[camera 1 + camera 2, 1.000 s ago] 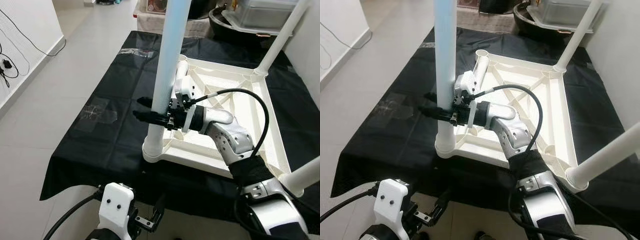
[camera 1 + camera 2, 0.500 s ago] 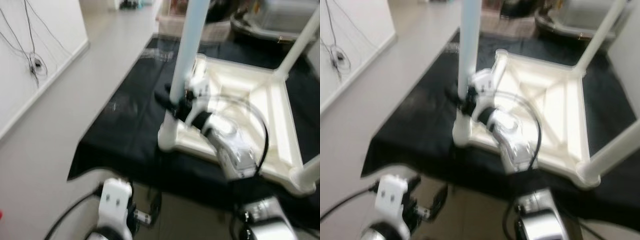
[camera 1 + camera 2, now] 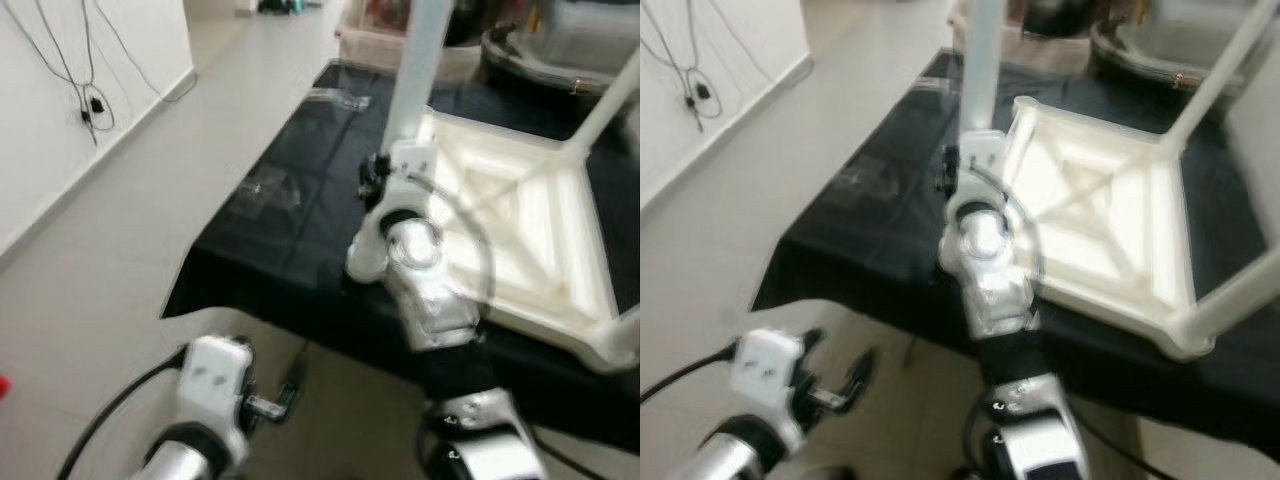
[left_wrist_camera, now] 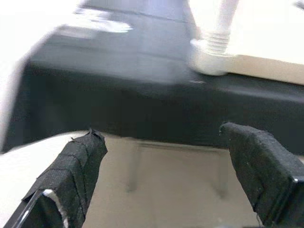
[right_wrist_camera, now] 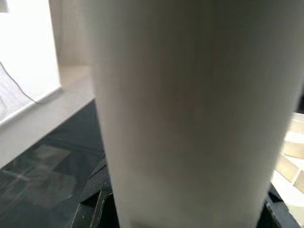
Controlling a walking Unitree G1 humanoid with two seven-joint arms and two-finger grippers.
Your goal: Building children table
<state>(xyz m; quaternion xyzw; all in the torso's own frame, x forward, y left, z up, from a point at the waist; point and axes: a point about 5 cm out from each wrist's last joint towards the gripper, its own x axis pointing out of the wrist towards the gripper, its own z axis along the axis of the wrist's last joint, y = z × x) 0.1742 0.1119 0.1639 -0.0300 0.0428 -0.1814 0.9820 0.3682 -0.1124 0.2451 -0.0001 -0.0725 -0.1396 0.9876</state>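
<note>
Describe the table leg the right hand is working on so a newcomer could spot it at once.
On the black-draped surface lies an upturned white tabletop. The leg stands upright in its near-left corner socket, with the right hand around it; the other legs stand at far and right corners.

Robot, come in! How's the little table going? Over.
Right gripper at the near table leg, fingers around it. Left gripper open, low, idle. Tabletop upside down on the black cloth. Nothing blocking.

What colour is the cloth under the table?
Black; the cloth shows best in the left eye view.
</note>
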